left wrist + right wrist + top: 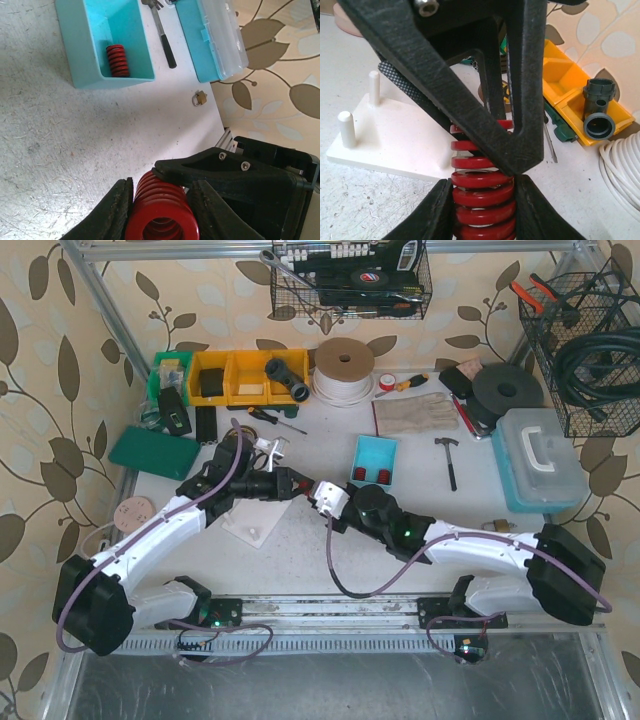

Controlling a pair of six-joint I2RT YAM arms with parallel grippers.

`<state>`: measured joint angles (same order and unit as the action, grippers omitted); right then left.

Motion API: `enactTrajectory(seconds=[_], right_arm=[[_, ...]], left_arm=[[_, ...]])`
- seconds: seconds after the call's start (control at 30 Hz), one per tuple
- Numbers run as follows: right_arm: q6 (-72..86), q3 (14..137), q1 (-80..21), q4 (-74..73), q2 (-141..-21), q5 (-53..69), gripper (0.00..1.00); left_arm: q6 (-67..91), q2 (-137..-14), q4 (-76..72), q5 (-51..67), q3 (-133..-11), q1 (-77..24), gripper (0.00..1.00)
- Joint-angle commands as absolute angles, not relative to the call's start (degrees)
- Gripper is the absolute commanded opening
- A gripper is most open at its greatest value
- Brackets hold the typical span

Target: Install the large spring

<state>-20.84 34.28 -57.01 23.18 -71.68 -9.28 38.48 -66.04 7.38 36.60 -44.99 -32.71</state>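
Note:
The large red spring hangs well above the table's middle, held from both ends. My left gripper is shut on one end; in the left wrist view the spring sits between its fingers. My right gripper is shut on the other end; in the right wrist view the coils fill the gap between its fingers. The white base plate with upright pegs lies to the left of the spring, and shows in the top view.
A teal bin holding small red springs stands right of centre. A hammer, a clear-lidded case and a padlock lie to the right. Yellow bins, a cable coil and screwdrivers are at the back.

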Motion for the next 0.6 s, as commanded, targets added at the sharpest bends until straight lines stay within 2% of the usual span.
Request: enactTrajectory(seconds=[0.0,0.03,0.13,0.17,0.2,0.33,0.57], right_arm=[[-19.02,37.46,-57.34,22.28,-72.88,-13.4,0.42],[-18.38,37.66,-57.35,21.64,-72.77,-14.47,0.53],[-16.81,37.19,-57.38,20.84,-70.92,-16.74,0.75],[-16.53,36.65,-57.38,20.9,-69.83,-17.21,0.89],[-16.22,36.19,-57.34,21.17,-68.76,-17.73,0.99],[-13.51,34.99,-55.73,20.93,-65.77,-19.96,1.0],[-2.74,36.91,-47.7,11.91,-63.93,-25.74,1.0]], left_arm=[[38.48,-63.86,9.6,35.82,-45.99,-33.38,0.0],[37.84,-63.36,11.47,34.17,-46.33,-33.35,0.0],[35.66,-61.18,18.35,27.88,-47.66,-33.33,0.0],[35.14,-60.29,20.6,25.63,-48.07,-33.35,0.0],[34.82,-59.28,22.51,23.17,-48.34,-33.33,0.0],[33.74,-55.19,30.4,11.97,-49.67,-33.35,0.0],[35.65,-49.09,41.66,-11.41,-50.41,-33.38,0.0]])
